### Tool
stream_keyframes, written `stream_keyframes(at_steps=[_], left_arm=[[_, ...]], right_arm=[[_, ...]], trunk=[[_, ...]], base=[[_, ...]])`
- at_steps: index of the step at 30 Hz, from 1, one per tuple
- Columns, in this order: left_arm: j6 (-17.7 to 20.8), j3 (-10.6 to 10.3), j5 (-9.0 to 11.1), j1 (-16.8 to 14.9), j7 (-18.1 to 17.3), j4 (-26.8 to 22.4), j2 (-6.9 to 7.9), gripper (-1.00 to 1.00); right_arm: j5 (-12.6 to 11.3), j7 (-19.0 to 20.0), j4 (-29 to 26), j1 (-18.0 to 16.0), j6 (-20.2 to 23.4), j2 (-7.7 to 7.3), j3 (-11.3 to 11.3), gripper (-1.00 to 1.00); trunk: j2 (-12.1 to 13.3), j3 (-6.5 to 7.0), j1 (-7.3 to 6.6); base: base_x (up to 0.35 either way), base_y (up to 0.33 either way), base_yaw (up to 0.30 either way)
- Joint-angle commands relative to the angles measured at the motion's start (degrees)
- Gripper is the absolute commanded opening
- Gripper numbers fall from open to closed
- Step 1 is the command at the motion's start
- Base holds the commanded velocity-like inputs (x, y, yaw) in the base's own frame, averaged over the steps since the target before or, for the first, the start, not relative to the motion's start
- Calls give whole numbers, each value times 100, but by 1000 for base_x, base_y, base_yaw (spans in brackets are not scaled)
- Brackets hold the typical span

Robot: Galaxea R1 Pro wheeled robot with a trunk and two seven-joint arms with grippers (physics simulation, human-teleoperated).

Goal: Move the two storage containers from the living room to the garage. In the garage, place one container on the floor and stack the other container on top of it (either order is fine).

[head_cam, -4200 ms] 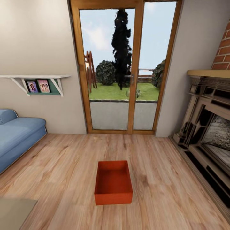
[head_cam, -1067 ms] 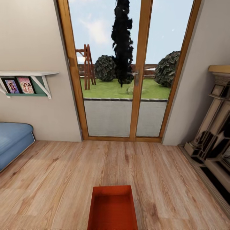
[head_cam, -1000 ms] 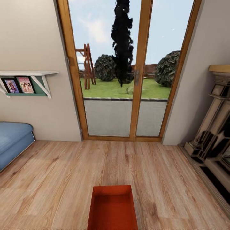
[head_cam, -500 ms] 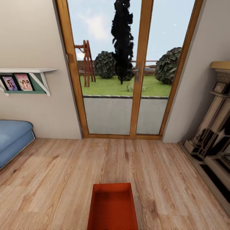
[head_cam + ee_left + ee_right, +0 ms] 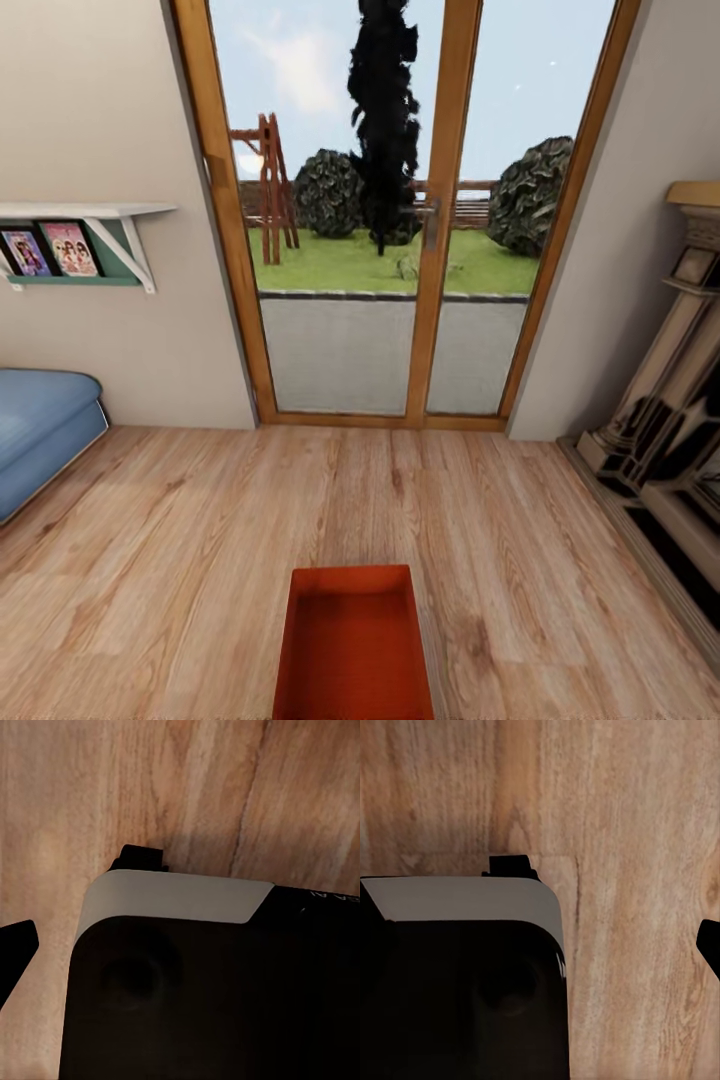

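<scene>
Starting at the jaws: in the left wrist view a dark fingertip (image 5: pixel 15 945) pokes in at the edge of the picture over pale wood planks, beside a large black, grey-edged body of the robot (image 5: pixel 202 975). Only that one tip shows, so whether the left jaws are apart or together, I cannot tell. The right wrist view gives the same story: a single dark tip (image 5: pixel 710 945) at the frame's edge, a black, grey-trimmed body (image 5: pixel 457 982) beside it, plank floor beneath. Right jaws, again, cannot tell.

Out to the head view. One storage container (image 5: pixel 354 645) sits on the wood floor (image 5: pixel 180 560) dead centre at the bottom of the picture, its near end cut off by the frame. It is orange-red, lidless, empty as far as its inside shows, lying with its long side pointing away toward the glass doors (image 5: pixel 400 220). It stands apart from everything else, with bare planks on every side in view.

Beyond it the wooden-framed glass doors look shut, showing lawn, dark shrubs, a tall black tree and a red ladder-like frame outside. At left, the blue sofa (image 5: pixel 40 430) rests against the wall, and above it a white-bracketed shelf (image 5: pixel 80 245) carries two small framed pictures. At right, the dark carved fireplace surround (image 5: pixel 670 400) runs along the wall, well apart from the container.
</scene>
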Motion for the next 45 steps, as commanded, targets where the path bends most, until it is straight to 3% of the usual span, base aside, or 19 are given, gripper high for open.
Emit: stream_keyframes(at_steps=[1, 45], left_arm=[[-19, 28, 32, -2, 5, 5, -2, 100], [-19, 26, 32, -3, 5, 6, -2, 100]], right_arm=[[-53, -4, 15, -6, -30, 5, 48, 100], [-53, -4, 16, -6, -30, 5, 48, 100]], trunk=[[-3, -14, 0], [-3, -412, 0]], base=[[0, 0, 0], [0, 0, 0]])
